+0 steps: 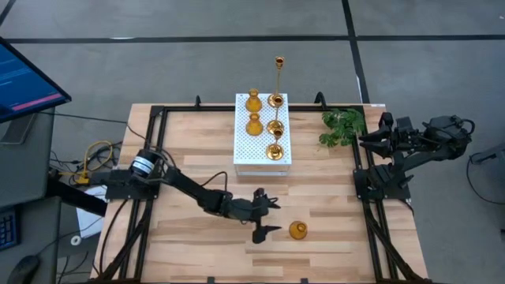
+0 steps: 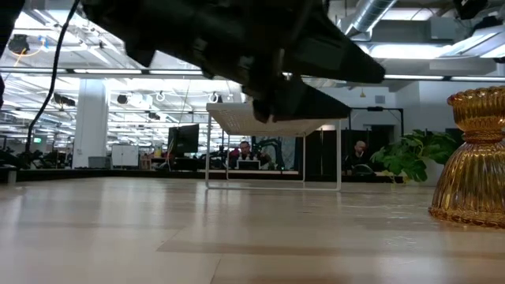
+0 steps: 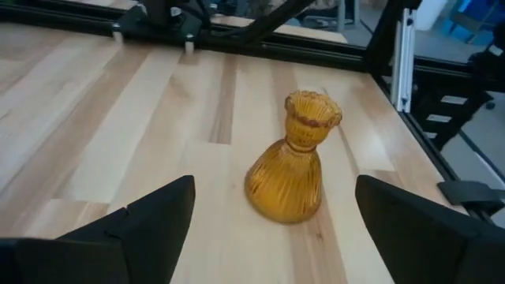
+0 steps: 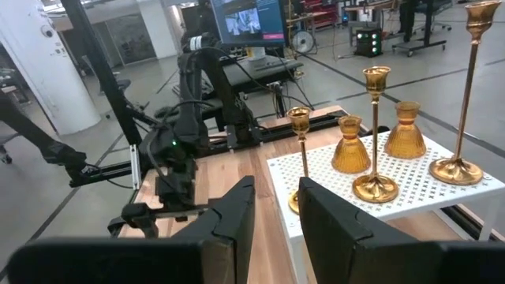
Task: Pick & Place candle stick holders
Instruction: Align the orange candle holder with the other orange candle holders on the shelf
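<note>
The left arm reaches from the table's left edge across the wooden table (image 1: 189, 244) toward its near middle, and the left gripper (image 1: 266, 216) sits low over the boards with its two fingers spread wide and nothing between them. Just to its right, apart from both fingers, stands the one amber ribbed candle stick holder (image 1: 297, 230) still on the bare wood. In the left wrist view this holder (image 3: 293, 171) lies straight ahead, centred in the gap between the fingers but beyond their tips. It stands upright on its flared base, neck up, so its long axis runs vertical and the fingers would close across its sides. The left arm is much the nearer; a short advance to the right looks enough to bracket it.

Farther back, the white perforated box (image 1: 263, 150) carries the other brass holders. At the right edge, the right gripper (image 4: 276, 209) waits by the green plant (image 1: 342, 128), its fingers near together, holding nothing.
</note>
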